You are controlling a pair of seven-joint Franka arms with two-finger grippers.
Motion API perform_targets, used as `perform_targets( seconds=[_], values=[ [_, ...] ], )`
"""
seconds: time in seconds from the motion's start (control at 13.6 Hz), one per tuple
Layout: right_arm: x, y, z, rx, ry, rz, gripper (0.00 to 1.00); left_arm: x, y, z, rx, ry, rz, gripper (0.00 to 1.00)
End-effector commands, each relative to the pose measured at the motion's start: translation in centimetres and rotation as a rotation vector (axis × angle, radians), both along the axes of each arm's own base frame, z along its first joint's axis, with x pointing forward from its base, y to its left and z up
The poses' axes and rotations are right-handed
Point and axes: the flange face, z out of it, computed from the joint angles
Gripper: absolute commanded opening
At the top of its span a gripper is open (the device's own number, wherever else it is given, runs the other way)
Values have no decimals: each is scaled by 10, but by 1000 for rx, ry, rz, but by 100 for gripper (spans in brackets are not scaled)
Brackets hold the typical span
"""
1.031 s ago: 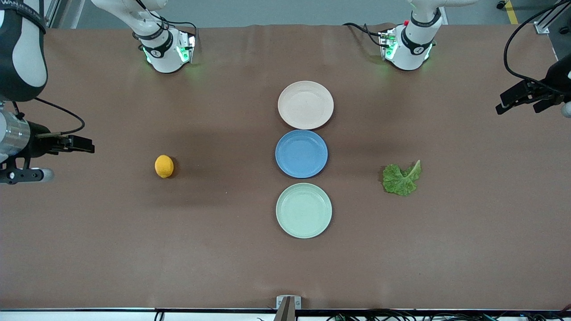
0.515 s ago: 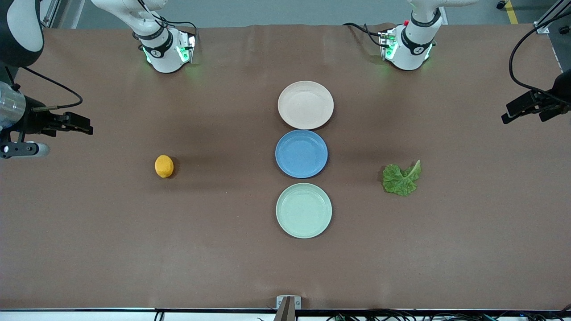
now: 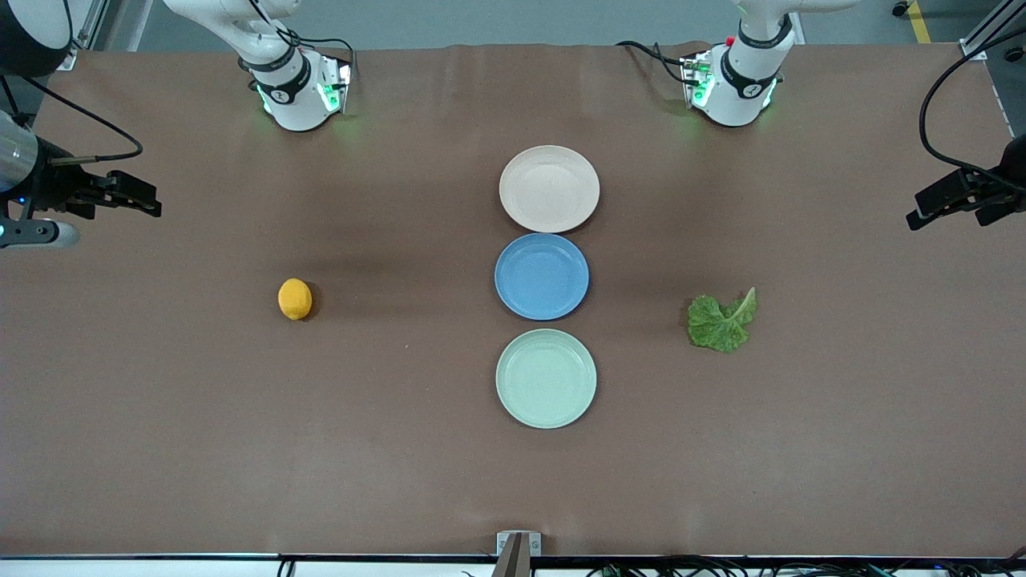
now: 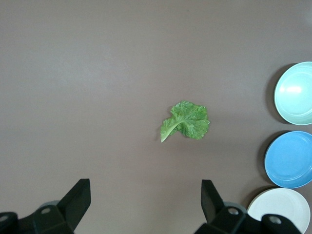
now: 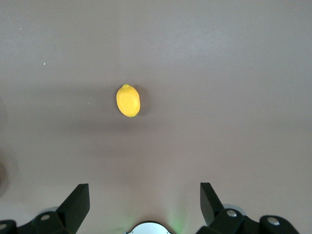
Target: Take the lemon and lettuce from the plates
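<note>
On a brown-covered desk [image 3: 160,449], three round shallow plates sit in a line down the middle: a beige-pink plate [image 3: 549,188] farthest from the front camera, a blue plate [image 3: 542,276] in the centre, a pale mint-green plate [image 3: 546,378] nearest. All three are bare. The small oval orange-yellow lemon [image 3: 295,299] rests on the cloth toward the right arm's end, at nine o'clock from the blue plate and well apart from it, its long axis running roughly twelve to six in the front view. The crinkled green lettuce leaf [image 3: 721,322] lies on the cloth toward the left arm's end, at about four o'clock from the blue plate, its paler stem tip pointing to one o'clock.

Both arms hang high over the desk's ends. The right pincer [image 3: 132,195], jaws spread wide and empty, is over the desk's edge at about ten o'clock from the lemon and is plainly the closer arm to it. The left pincer [image 3: 958,196], likewise wide and empty, sits at about two o'clock from the lettuce. Judged from this layout, both items are already off the plates.
</note>
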Motion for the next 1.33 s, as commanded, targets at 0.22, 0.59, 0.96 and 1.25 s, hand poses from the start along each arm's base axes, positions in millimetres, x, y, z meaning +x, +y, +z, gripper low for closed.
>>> perform_targets(
  seconds=[0.22, 0.59, 0.96, 1.25],
  values=[
    [-12, 13, 22, 10, -88, 4, 100, -4, -7, 13, -7, -6, -14, 100],
    [-8, 18, 25, 13, -106, 10, 100, -5, -4, 13, -8, -5, -12, 100],
    [-8, 11, 25, 64, -108, -22, 100, -5, -3, 13, -6, -7, -14, 100],
    [-8, 11, 25, 63, -108, -22, 100, -5, -3, 13, -6, -6, -11, 100]
  ],
)
